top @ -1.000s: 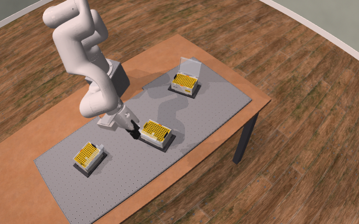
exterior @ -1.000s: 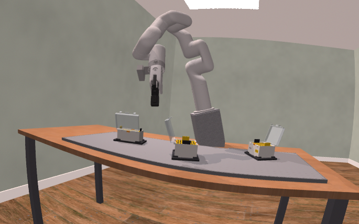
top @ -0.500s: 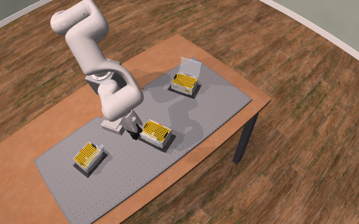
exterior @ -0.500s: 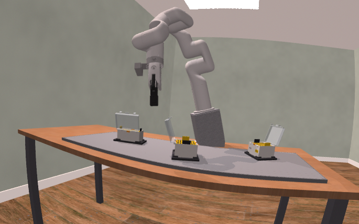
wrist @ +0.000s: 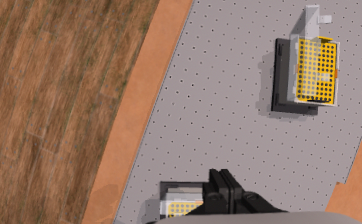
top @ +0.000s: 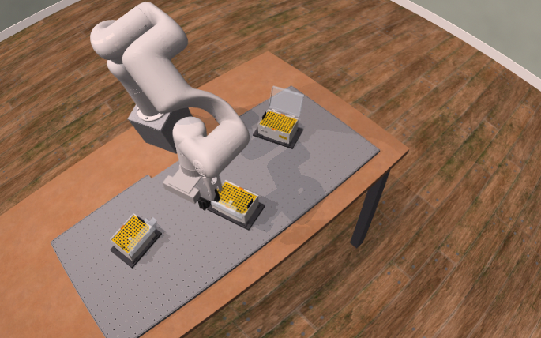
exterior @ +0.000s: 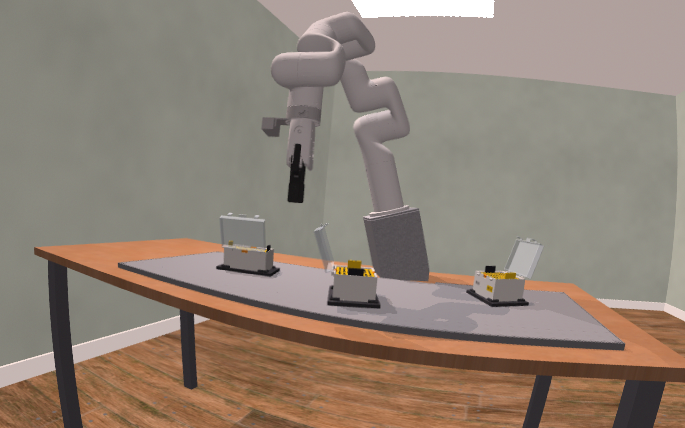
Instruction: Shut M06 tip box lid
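Note:
Three white tip boxes with yellow tip racks stand on dark holder plates on the grey board, all with lids open: left box (exterior: pixel 246 257) (top: pixel 133 234), middle box (exterior: pixel 354 284) (top: pixel 235 202), right box (exterior: pixel 498 287) (top: pixel 277 124). I cannot read any sticker, so I cannot tell which box is M06. My gripper (exterior: pixel 295 194) is shut and empty. It hangs high above the board, between the left and middle boxes. In the top view it shows (top: pixel 202 204) beside the middle box. The wrist view shows the fingers (wrist: pixel 222 181) over one box (wrist: pixel 182 206) and a second box (wrist: pixel 314 75) farther off.
The middle box's clear lid (exterior: pixel 322 247) stands up on its left side, below and right of the gripper. The robot's grey base (exterior: pixel 395 244) stands behind the middle box. The board's edge and the orange table rim (wrist: pixel 132 115) lie left in the wrist view.

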### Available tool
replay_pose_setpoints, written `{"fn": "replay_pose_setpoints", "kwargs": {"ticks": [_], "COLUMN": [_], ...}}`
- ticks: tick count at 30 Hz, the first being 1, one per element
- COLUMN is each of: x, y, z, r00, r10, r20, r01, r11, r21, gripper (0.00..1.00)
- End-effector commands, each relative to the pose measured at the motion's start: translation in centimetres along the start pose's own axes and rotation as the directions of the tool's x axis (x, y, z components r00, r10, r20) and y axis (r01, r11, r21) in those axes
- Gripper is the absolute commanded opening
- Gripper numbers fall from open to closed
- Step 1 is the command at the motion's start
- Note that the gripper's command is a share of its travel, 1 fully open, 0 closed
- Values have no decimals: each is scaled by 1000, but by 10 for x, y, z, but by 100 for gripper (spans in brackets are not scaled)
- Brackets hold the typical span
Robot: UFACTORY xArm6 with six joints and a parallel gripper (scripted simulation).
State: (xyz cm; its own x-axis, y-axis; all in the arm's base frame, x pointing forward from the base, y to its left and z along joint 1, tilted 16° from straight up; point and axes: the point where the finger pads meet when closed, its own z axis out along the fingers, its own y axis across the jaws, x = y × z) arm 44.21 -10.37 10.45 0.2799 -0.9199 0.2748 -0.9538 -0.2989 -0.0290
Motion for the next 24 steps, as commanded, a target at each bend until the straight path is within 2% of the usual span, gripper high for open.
{"fn": "replay_pose_setpoints", "kwargs": {"ticks": [1, 10, 24], "x": [0, 0, 0], "y": [-1, -1, -1], "z": [-1, -1, 20], "r00": [1000, 1000, 1000], "r10": [2, 2, 2], "r20": [-4, -4, -4], "r01": [-2, -2, -2], "r11": [1000, 1000, 1000], "r21": [-2, -2, -2], "gripper": [0, 0, 0]}}
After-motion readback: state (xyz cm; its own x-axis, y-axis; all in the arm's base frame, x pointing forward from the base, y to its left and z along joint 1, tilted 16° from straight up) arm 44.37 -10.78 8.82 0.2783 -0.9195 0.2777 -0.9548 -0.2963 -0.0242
